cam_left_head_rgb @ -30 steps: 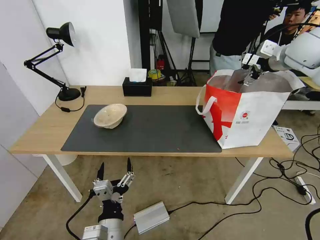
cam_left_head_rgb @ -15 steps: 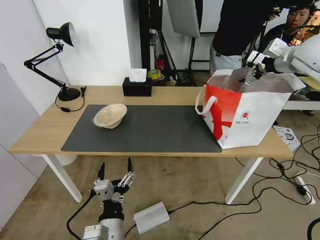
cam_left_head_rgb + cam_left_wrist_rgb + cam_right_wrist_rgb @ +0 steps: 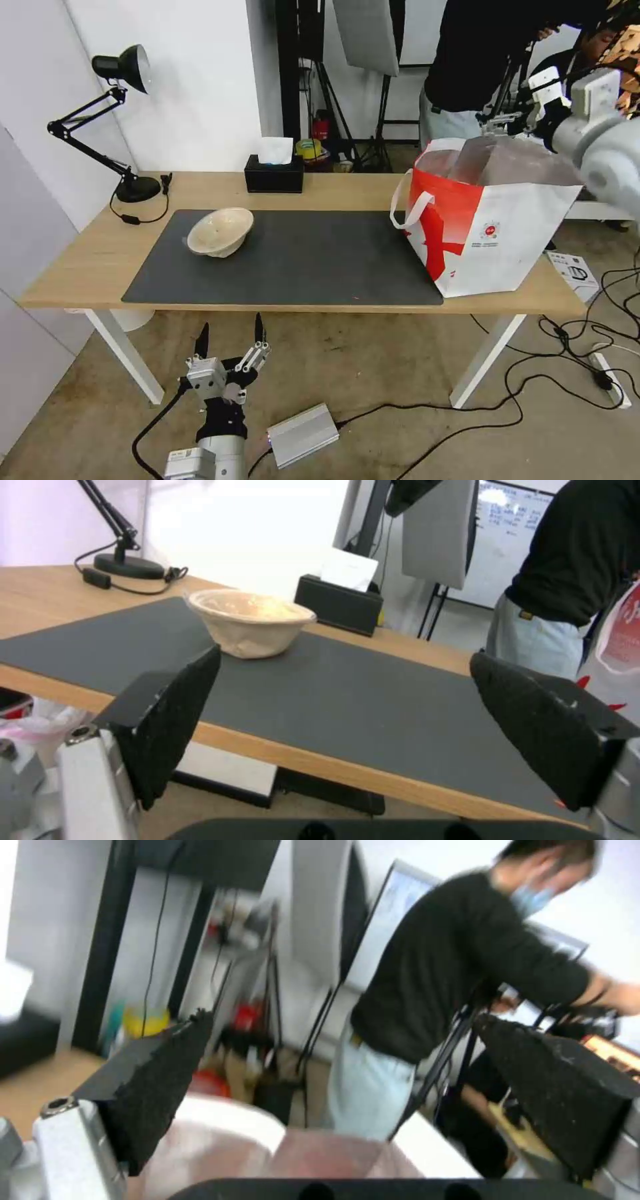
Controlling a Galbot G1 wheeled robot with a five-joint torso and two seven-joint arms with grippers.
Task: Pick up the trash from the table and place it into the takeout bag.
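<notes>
A beige pulp bowl [image 3: 220, 231] [image 3: 250, 622], a piece of the trash, rests tilted on the left part of the dark grey mat [image 3: 300, 260] on the table [image 3: 347, 190]. The takeout bag [image 3: 493, 227] stands open on the table's right end, its foil lining showing. My right gripper [image 3: 497, 123] [image 3: 343, 1017] hovers open and empty just above the bag's back rim [image 3: 227, 1120]. My left gripper [image 3: 230, 328] [image 3: 347, 656] is open and empty, low in front of the table's near edge, pointing at the bowl.
A black desk lamp [image 3: 123, 120] stands at the back left and a black tissue box [image 3: 274, 175] at the back middle. A person [image 3: 467, 67] stands right behind the bag. A silver box [image 3: 303, 433] and cables [image 3: 567, 347] lie on the floor.
My right gripper has lifted out of the bag's mouth and turned level above its back rim. The left arm and the bowl have not moved.
</notes>
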